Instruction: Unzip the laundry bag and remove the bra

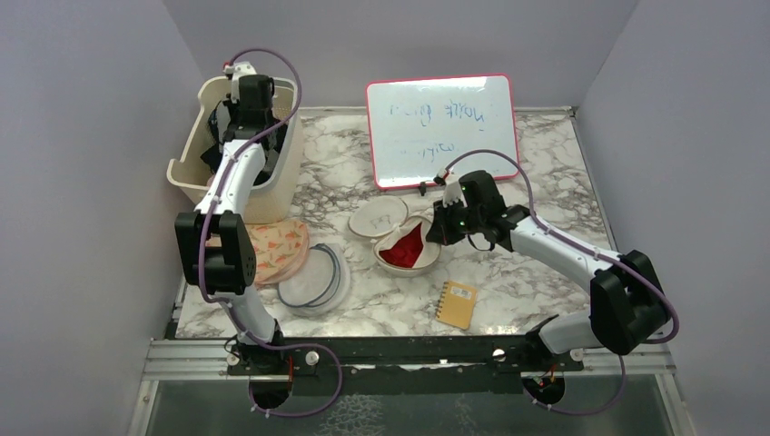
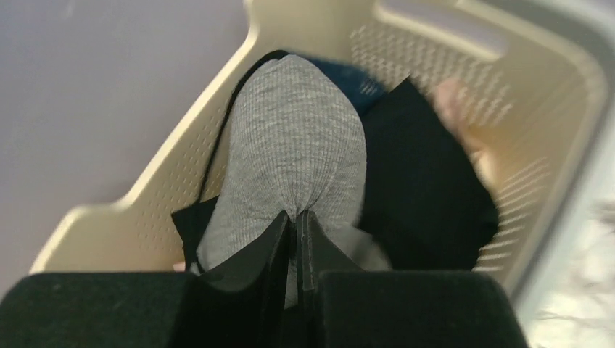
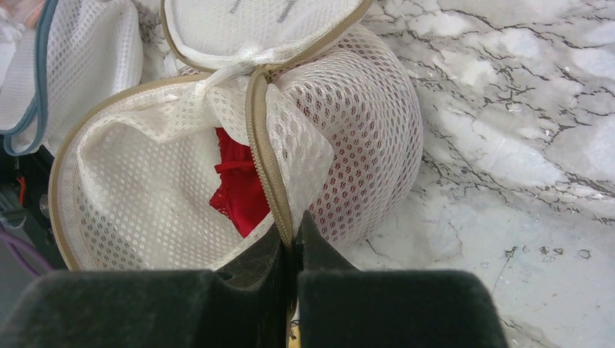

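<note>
While the right gripper [image 3: 293,230] pinches its tan zipper rim, the laundry bag [image 3: 355,123] sits directly ahead of the fingers, unzipped, white mesh walls gaping around the red bra [image 3: 239,192]; the left gripper [image 2: 297,221] clamps a grey ribbed garment [image 2: 297,138] above the basket [image 2: 464,65].

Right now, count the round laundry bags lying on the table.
3: the open laundry bag with red inside, mid-table; a flat blue-rimmed disc left of it; a peach patterned one partly under the left arm, which may hide more.
</note>
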